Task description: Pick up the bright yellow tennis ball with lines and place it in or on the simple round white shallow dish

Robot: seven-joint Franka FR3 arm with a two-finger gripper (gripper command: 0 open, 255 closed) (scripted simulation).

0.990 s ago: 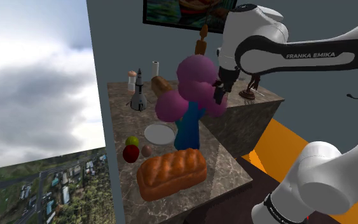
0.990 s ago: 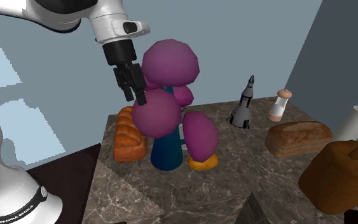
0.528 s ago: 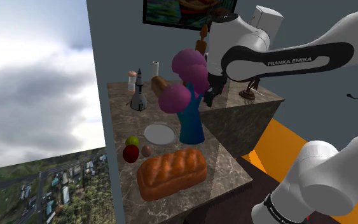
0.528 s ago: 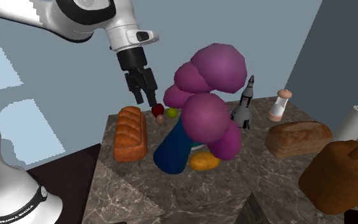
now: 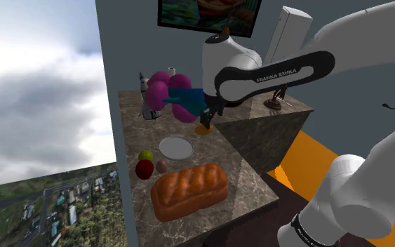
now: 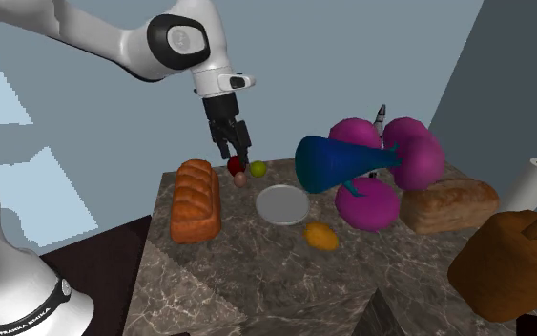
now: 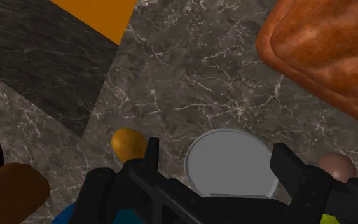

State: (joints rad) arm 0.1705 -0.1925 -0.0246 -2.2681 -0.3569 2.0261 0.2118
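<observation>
The white arm's forearm carries a black band lettered "FRANKA EMIKA" (image 5: 280,70). The same words run round the dark collar of the base (image 5: 308,235), though there they are too small to read with certainty.

The bright yellow-green tennis ball (image 5: 145,155) (image 6: 258,169) rests on the dark marbled stone desk (image 5: 248,175) (image 6: 257,277) (image 7: 190,70). It touches or nearly touches a dark red apple (image 5: 144,169) (image 6: 235,165) and lies close to a small brown ball (image 5: 163,165) (image 6: 241,178) (image 7: 336,167). The round white shallow dish (image 5: 176,147) (image 6: 282,204) (image 7: 231,162) lies just beside this cluster.

The all-black gripper (image 6: 235,153) (image 7: 217,159) hangs above the desk with its fingers (image 7: 149,153) spread wide and holding nothing. In the wrist view they frame the dish. The brown ball sits outside the finger nearer the large brown bread loaf (image 5: 189,191) (image 6: 195,199) (image 7: 323,44), so the tennis ball beside it is not between the fingers. A small orange-yellow fruit (image 5: 203,129) (image 6: 320,235) (image 7: 128,141) lies beyond the other finger.

A blue vase with magenta blooms (image 5: 178,98) (image 6: 338,162) lies on its side past the dish.
</observation>
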